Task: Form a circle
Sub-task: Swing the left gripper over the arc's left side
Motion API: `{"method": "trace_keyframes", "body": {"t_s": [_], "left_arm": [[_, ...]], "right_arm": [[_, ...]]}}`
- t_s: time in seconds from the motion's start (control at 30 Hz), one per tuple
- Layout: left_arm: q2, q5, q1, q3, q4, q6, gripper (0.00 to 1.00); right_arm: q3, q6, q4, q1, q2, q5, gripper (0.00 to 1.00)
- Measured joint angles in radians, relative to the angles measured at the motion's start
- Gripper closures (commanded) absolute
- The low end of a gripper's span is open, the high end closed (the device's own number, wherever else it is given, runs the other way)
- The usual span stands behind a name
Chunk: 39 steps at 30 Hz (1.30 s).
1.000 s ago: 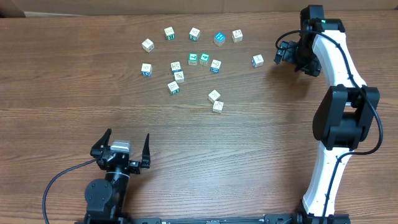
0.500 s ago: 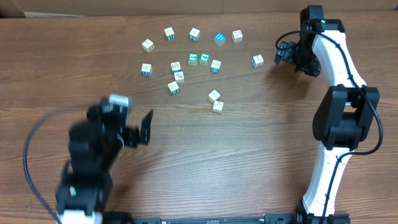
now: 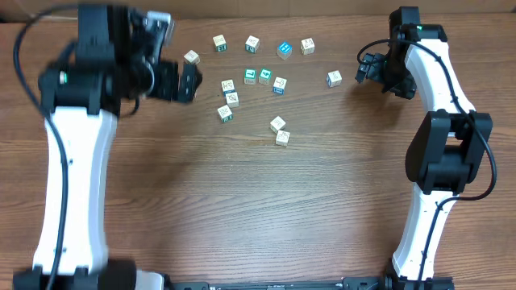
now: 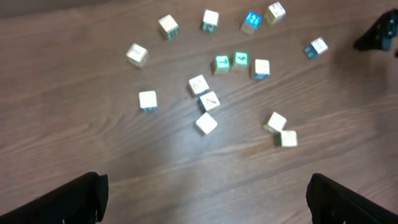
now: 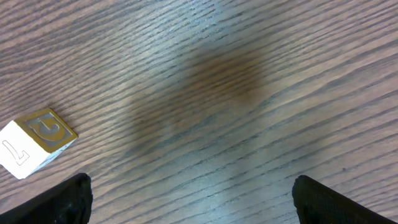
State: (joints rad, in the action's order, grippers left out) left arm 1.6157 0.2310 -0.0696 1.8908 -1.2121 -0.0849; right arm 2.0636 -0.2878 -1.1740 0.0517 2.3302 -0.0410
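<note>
Brown wood-grain table (image 3: 242,201), seen from above, with a robot arm at each side. Small whitish letter cubes (image 3: 232,98) with teal or blue printed faces lie scattered across the far middle of the table. They are not arranged in a circle. A loose row runs along the far side, with one bright blue cube (image 3: 284,50) among them. Three sit side by side just below that row, a few cluster left of centre, and two touch each other nearer the front. One lone cube (image 3: 334,78) lies apart at the right.

The left arm (image 3: 68,161) reaches to the far left part of the table and looks blurred. The left gripper (image 4: 205,202) hangs above the left edge of the scatter, its jaws spread wide and holding nothing. Its wrist camera looks down on the whole spread of cubes.

The right gripper (image 3: 369,68) sits at the far right, near the lone cube, with its fingers wide apart and empty. In its wrist camera that cube shows at the left edge with a gold letter face, clear of both fingers.
</note>
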Motion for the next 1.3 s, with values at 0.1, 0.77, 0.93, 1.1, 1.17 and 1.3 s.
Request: {"method": "trace_keyframes", "body": {"t_s": [0.1, 0.77, 0.93, 1.1, 1.17, 1.3], "left_arm": [[0.112, 0.021, 0.000, 0.159, -0.099, 0.000, 0.01], [0.274, 0.066, 0.000, 0.263, -0.108, 0.020, 0.92], [0.274, 0.065, 0.000, 0.264, -0.106, 0.035, 0.96], [0.281, 0.065, 0.000, 0.264, -0.137, 0.068, 0.96], [0.291, 0.060, -0.001, 0.262, -0.152, 0.080, 0.96], [0.334, 0.030, -0.012, 0.248, -0.173, 0.095, 0.94]], "right_arm": [[0.000, 0.000, 0.000, 0.000, 0.000, 0.000, 0.00], [0.000, 0.000, 0.000, 0.000, 0.000, 0.000, 0.00], [0.000, 0.000, 0.000, 0.000, 0.000, 0.000, 0.00], [0.000, 0.000, 0.000, 0.000, 0.000, 0.000, 0.00], [0.000, 0.000, -0.001, 0.000, 0.000, 0.000, 0.00], [0.000, 0.000, 0.000, 0.000, 0.000, 0.000, 0.00]]}}
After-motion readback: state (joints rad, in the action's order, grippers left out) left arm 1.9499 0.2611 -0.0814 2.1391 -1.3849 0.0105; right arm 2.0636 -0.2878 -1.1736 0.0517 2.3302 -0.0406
